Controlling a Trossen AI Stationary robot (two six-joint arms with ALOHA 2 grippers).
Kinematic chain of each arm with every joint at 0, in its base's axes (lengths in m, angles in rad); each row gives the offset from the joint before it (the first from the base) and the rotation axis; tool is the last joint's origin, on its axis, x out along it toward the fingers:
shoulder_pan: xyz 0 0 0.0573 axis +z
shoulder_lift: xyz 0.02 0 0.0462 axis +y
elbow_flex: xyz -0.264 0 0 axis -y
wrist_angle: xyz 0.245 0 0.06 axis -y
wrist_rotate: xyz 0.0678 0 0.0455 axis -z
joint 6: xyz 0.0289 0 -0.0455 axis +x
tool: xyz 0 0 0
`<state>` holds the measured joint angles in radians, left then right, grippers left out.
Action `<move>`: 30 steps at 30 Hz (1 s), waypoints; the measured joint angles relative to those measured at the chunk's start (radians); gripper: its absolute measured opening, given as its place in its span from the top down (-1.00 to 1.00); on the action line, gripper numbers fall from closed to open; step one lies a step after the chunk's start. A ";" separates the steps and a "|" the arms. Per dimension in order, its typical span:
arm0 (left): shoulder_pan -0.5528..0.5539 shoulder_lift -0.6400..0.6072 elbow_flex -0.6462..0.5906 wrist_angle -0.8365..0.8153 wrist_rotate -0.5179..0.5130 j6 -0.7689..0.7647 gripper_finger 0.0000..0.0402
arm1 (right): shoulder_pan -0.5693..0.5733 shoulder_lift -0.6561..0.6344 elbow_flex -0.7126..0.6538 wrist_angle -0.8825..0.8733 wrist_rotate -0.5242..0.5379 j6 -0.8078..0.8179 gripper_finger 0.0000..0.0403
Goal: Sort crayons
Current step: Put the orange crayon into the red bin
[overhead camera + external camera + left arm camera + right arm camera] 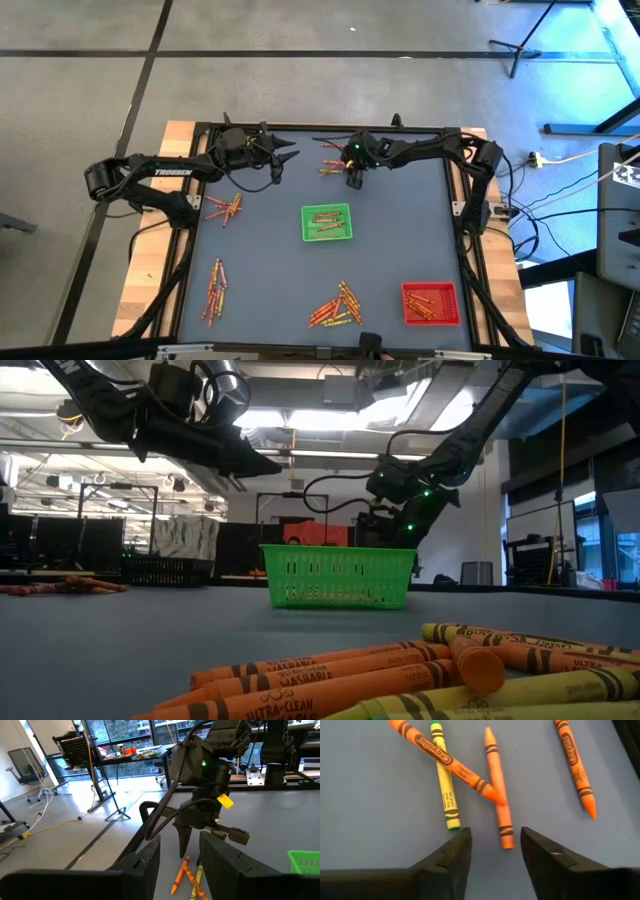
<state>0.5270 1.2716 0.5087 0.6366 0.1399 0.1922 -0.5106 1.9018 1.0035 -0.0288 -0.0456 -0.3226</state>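
From above, I have the right gripper (354, 182) down at the far edge of the counter (400, 250), right by a small scatter of crayons (331, 167), while the left gripper (285, 157) waits lifted near the far-left corner, pointing toward the right arm; more crayons lie in a heap (225, 208) on the left, a heap (214, 290) at the near left and a heap (337, 305) near the front middle; the green tray (327, 222) sits mid-counter with crayons inside, and the red tray (431, 304) at the near right also holds some; in the low view, orange and yellow crayons (420, 670) fill the foreground, the green tray (338, 576) stands behind them, and I see the right gripper (385, 520) lowered beyond it with the left gripper (265, 463) hanging higher up; through the left wrist camera, my left jaws stand parted around nothing, and past them the right gripper (187, 845) points down over an orange crayon (180, 875) and a yellow crayon (196, 879); through the right wrist camera, the right jaws are apart and empty, straddling the blunt end of an orange crayon (497, 790) without gripping it; a second orange crayon (445, 757) lies crossed over a yellow-green crayon (445, 777), and another orange crayon (576, 767) lies apart.
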 joint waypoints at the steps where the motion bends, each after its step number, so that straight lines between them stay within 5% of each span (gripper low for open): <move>1: 0.000 0.000 0.000 0.000 0.000 0.000 0.40 | 0.000 0.000 0.000 0.000 -0.001 -0.001 0.22; 18: 0.000 0.000 0.000 0.000 0.000 -0.001 0.40 | 0.001 0.001 -0.001 -0.002 0.026 -0.044 0.94; 30: 0.000 0.000 0.000 0.002 -0.001 -0.001 0.40 | 0.024 -0.013 -0.002 -0.029 0.235 -0.096 0.99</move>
<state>0.5270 1.2716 0.5087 0.6384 0.1394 0.1917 -0.4864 1.8889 1.0012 -0.0574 0.1890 -0.4182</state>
